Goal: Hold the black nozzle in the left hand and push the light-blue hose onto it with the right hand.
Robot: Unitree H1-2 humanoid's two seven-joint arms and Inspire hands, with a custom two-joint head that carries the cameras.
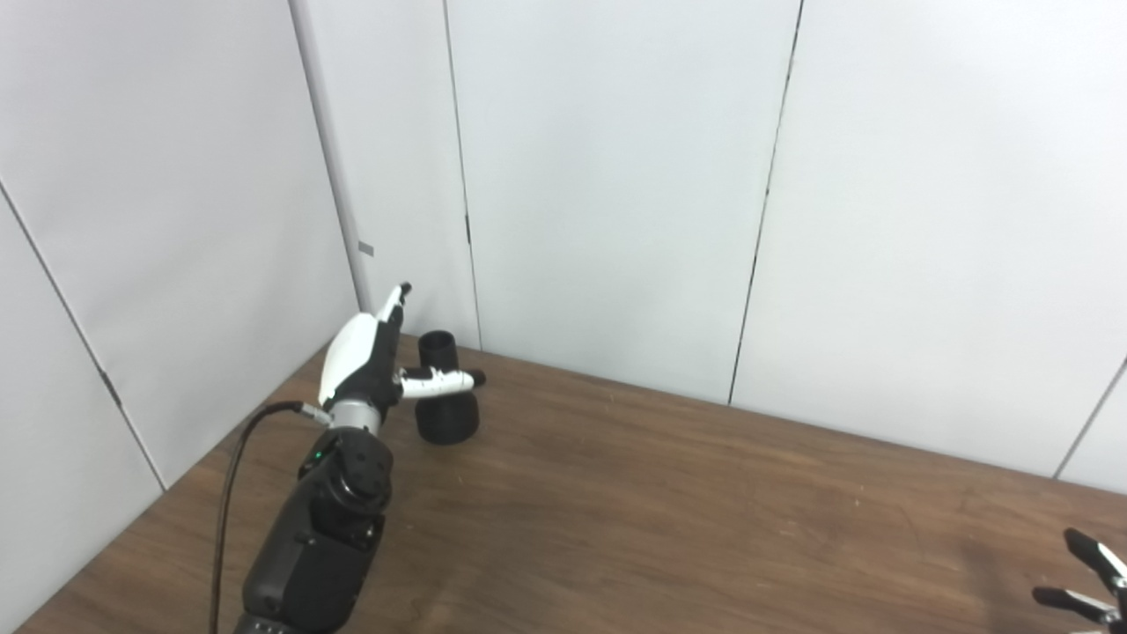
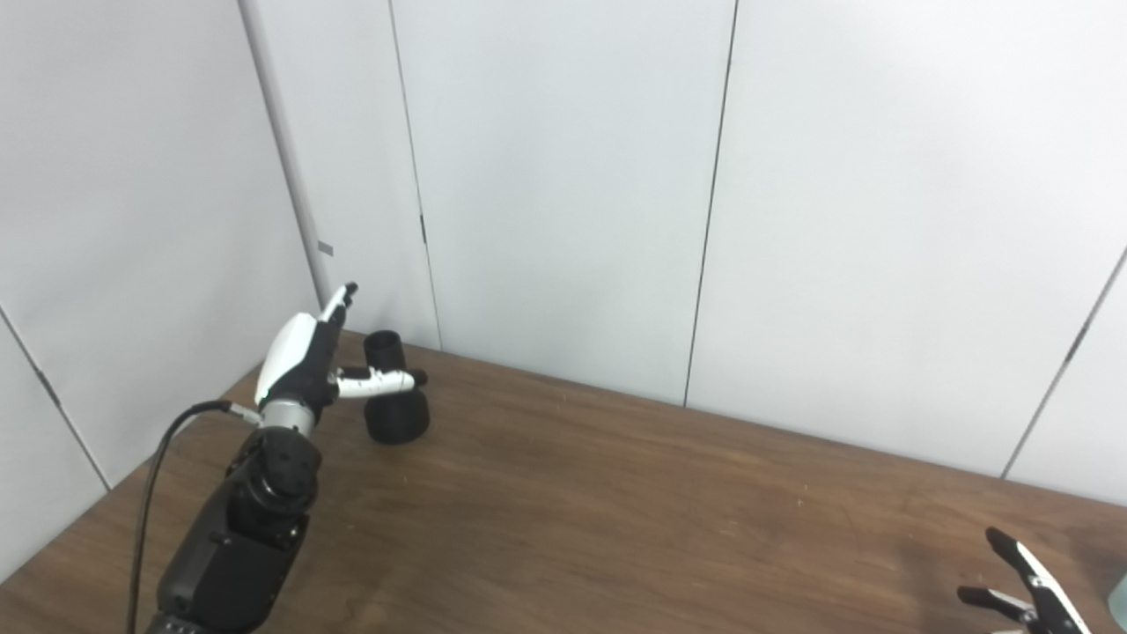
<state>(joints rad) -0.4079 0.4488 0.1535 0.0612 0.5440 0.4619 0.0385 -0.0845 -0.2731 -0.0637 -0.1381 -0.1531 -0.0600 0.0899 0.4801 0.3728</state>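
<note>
The black nozzle (image 1: 445, 396) stands upright on the wooden table (image 1: 669, 511) near the back left corner, its narrow neck on top and its wider base below. My left hand (image 1: 374, 357) is just left of it, open, fingers pointing up and thumb reaching across the front of the nozzle's neck; whether it touches I cannot tell. Only the spread fingertips of my right hand (image 2: 1021, 586) show at the bottom right edge, holding nothing. A sliver of something light blue (image 2: 1120, 599) sits at the right edge, perhaps the hose.
White wall panels (image 1: 616, 176) enclose the table at the back and left, close behind the nozzle. A black cable (image 1: 229, 493) loops from my left wrist down toward the table's left edge.
</note>
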